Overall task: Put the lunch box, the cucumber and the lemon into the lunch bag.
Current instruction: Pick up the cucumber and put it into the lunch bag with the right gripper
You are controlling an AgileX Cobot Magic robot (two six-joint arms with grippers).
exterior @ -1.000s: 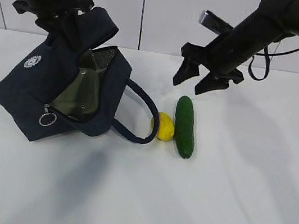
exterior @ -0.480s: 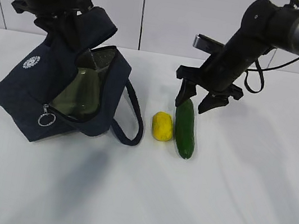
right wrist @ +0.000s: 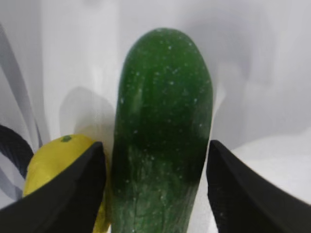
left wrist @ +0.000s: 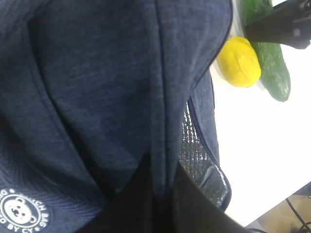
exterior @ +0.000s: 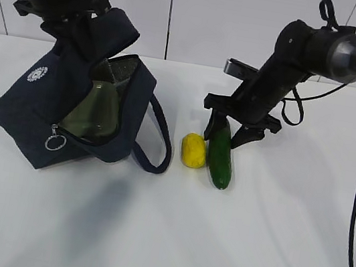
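The counter [exterior: 267,256] is white and bare apart from the task's things. The lunch bag [exterior: 39,111] — the biggest of them — is propped up on the left, its mouth tilted open toward the middle, with the left end effector [exterior: 71,18] pressed together on a fold of fabric at its top edge. The lunch box [exterior: 96,117] already lies inside, its pale green lid showing through the opening.

The cucumber [exterior: 219,159] lies on the counter near the middle, with the right end effector [exterior: 229,129] spread and straddling its far end, one finger on each side; the wrist view shows a small gap on the left, while the right finger sits close to the skin. I judge this the moment to close. A good grip wants the fingers square across the cucumber, low enough to bite its widest part.

The lemon [exterior: 193,151] — smallest — rests just beside the cucumber on the left, close to the left finger, so closing could nudge it.
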